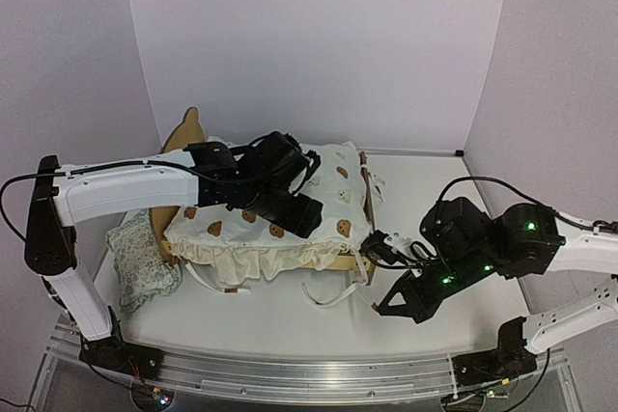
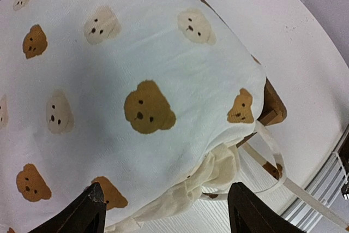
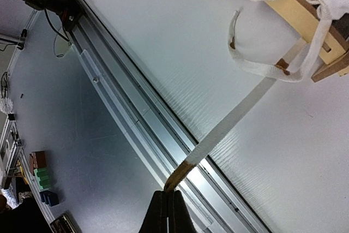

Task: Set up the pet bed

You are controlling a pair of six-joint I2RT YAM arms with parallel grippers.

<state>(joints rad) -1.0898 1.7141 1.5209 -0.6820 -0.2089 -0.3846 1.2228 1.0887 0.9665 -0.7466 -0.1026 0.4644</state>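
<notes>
The pet bed [image 1: 185,129] stands at the back left, its plywood bear-ear headboard on the left and its footboard to the right. A cream bear-print cover [image 1: 338,190] lies over it, ruffle hanging along the front. My left gripper [image 1: 294,211] hovers over the cover, open with nothing between its jaws; in its wrist view the gripper [image 2: 166,211] frames the cover's [image 2: 136,53] ruffled corner beside a wooden bed corner [image 2: 272,105]. My right gripper [image 1: 384,242] [image 3: 173,192] is shut on the brown tip of a white tie strap [image 3: 245,105], stretched taut from the bed frame [image 3: 297,15].
A pale floral ruffled pillow [image 1: 140,258] lies on the table left of the bed. Loose ties [image 1: 328,296] trail in front of the bed. An aluminium rail [image 1: 309,369] [image 3: 136,107] runs along the near edge. Lilac walls close in the back and sides.
</notes>
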